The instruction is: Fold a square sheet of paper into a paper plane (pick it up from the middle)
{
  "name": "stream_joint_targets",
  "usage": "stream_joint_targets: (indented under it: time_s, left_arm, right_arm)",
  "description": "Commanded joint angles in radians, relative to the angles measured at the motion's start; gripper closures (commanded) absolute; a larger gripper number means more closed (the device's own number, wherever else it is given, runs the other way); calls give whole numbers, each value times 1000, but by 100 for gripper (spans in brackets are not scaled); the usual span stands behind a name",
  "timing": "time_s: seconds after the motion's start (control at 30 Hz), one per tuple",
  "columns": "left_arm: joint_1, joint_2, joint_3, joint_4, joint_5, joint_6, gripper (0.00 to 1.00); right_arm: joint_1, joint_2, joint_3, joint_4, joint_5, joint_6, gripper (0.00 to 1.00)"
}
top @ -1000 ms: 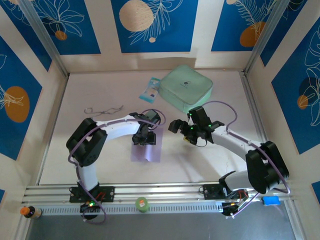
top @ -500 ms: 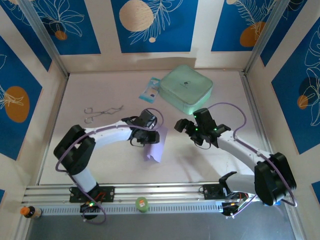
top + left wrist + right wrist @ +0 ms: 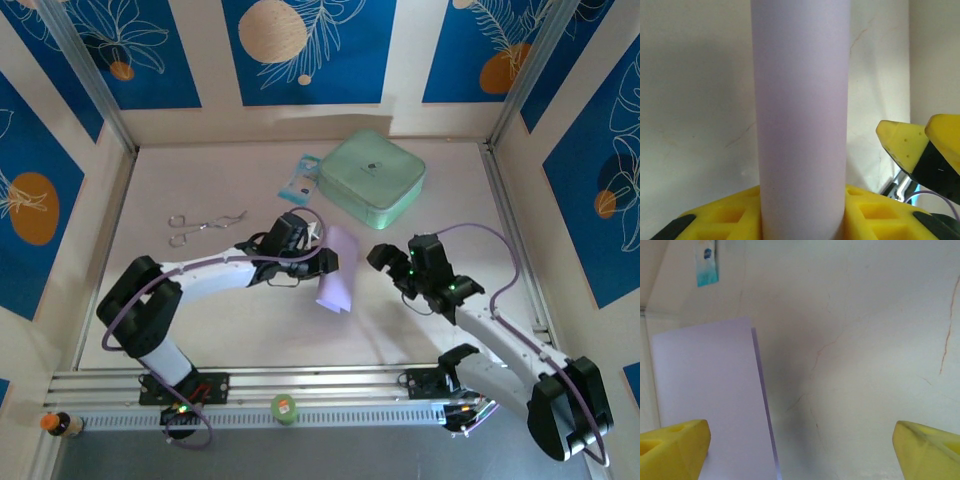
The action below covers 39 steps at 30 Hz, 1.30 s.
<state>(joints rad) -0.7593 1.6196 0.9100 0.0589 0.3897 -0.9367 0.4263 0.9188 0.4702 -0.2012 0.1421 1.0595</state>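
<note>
The square sheet of paper [image 3: 337,280], pale lavender, hangs off the table near the middle, bent over on itself. My left gripper [image 3: 322,258] is shut on its upper left part. In the left wrist view the paper [image 3: 800,125] rises as a curved band between the yellow jaws of the left gripper [image 3: 802,215]. My right gripper [image 3: 385,262] stands open just right of the sheet, apart from it. From the right wrist, the paper [image 3: 710,395] shows two layers at the left, in front of the left finger, and the right gripper [image 3: 800,447] holds nothing.
A mint-green case [image 3: 372,178] lies at the back, with a blue-white packet [image 3: 301,180] to its left. Metal tongs [image 3: 205,225] lie at the left. The enclosure walls close off three sides. A small bottle [image 3: 60,424] stands on the near rail.
My left arm has lifted the paper off the table and carried it to the right, its jaws closing on it. The right arm has drawn back to the right and nearer.
</note>
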Motion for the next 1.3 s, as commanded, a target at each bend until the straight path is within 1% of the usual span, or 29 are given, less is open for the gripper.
stream_joint_targets:
  time_s: [0.0,0.17,0.23,0.4,0.53,0.77,1.03,1.27]
  left_arm:
    - [18,0,-52,154,68,-103,64]
    - [28,27,-80,187,76,-138,64]
    - [29,40,-91,197,77,-152,64]
    - [37,78,-139,285,94,-216,64]
    - [40,91,-151,287,97,-221,65]
    - [40,87,-143,214,83,-188,64]
    - [40,100,-136,197,85,-184,64]
    - [40,101,-155,193,69,-185,64]
  right_arm:
    - [-19,-57,-56,109,-26,5,8]
    - [-67,-88,-88,177,-169,-44,11]
    - [-88,-71,-74,168,-214,-59,12]
    - [-122,-9,-37,154,-310,-90,17]
    - [-124,27,-29,172,-342,-87,19]
    - [-124,69,-25,185,-363,-75,20]
    - [-121,115,14,183,-396,-90,21]
    - [-112,148,11,193,-427,-87,21]
